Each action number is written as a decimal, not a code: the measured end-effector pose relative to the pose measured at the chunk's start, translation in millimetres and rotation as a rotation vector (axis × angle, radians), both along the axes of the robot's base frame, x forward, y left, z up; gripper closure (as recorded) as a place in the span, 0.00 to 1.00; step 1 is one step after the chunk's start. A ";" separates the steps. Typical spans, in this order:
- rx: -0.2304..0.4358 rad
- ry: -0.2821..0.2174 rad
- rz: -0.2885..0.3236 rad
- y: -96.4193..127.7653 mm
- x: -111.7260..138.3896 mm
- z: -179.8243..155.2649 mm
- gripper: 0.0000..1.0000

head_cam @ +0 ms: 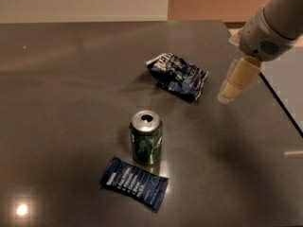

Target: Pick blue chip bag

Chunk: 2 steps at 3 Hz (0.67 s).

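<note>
The blue chip bag [178, 75], crumpled dark-blue foil with white lettering, lies on the dark table [71, 79] right of centre, toward the back. My gripper [228, 95] hangs from the white arm at the upper right. Its tan fingers point down, just right of the bag and well above the table, apart from the bag. It holds nothing that I can see.
A green soda can [147, 137] stands upright in the middle foreground. A flat dark-blue bar wrapper [134, 182] lies just in front of it. The table's right edge [279, 103] runs diagonally behind the gripper.
</note>
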<state>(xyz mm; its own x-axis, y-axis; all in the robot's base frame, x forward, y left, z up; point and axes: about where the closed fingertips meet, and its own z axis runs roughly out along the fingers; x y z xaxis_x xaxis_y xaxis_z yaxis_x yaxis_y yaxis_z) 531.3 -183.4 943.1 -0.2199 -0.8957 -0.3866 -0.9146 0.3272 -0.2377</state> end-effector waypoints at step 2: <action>0.051 0.027 0.020 32.8 41.2 -35.2 0.00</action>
